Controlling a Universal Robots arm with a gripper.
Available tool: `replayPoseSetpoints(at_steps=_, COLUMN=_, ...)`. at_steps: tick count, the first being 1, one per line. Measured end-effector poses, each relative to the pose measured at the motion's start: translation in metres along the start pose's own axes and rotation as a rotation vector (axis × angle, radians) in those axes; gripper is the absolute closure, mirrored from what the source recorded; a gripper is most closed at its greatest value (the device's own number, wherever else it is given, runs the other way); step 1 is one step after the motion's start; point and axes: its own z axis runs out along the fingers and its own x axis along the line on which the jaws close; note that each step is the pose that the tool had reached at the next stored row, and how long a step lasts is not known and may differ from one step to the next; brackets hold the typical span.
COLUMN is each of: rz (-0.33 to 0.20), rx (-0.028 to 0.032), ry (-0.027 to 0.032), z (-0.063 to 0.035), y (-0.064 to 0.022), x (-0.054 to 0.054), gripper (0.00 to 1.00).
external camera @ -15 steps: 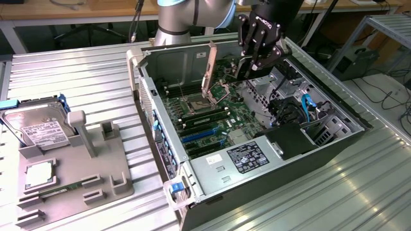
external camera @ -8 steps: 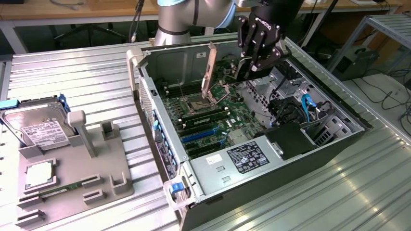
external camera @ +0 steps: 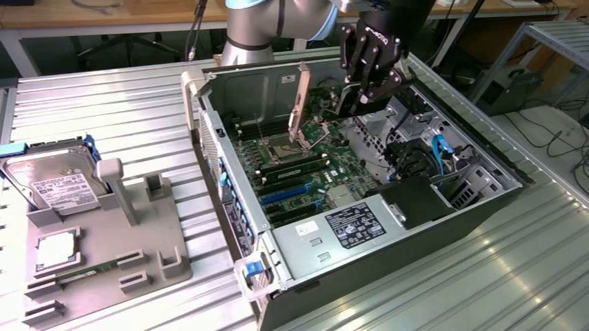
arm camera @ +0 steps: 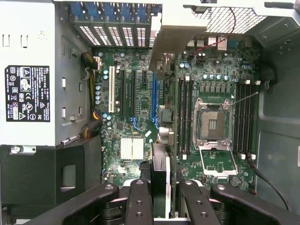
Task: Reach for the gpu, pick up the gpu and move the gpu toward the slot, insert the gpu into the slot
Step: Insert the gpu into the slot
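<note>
My gripper (external camera: 355, 102) hangs inside the open computer case, shut on the gpu (external camera: 299, 103). The card stands on edge, with its pale metal bracket toward the case's rear wall. In the wrist view my gripper (arm camera: 160, 202) clamps the dark card from both sides, and the gpu (arm camera: 164, 47) runs edge-on away from the fingers (arm camera: 139, 201). The long blue slot (arm camera: 154, 96) lies on the green motherboard, just beside the card's line and below it. In the exterior view the blue slots (external camera: 281, 196) sit nearer the camera than the card. The card is above the board, not seated.
The power supply (external camera: 350, 224) fills the case's near end. The processor socket (arm camera: 213, 126) and black memory slots (arm camera: 183, 112) flank the card. Outside the case a grey fixture (external camera: 101, 262) carries a hard drive (external camera: 55, 183), a processor (external camera: 55, 252) and a memory stick (external camera: 87, 272).
</note>
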Motion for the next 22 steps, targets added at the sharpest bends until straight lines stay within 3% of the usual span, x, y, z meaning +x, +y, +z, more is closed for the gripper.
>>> replayPoseSetpoints(at_steps=22, rz=0.000, rx=0.0000, ry=-0.0001, z=0.0047, y=-0.0001, x=0.0006, gripper=0.72)
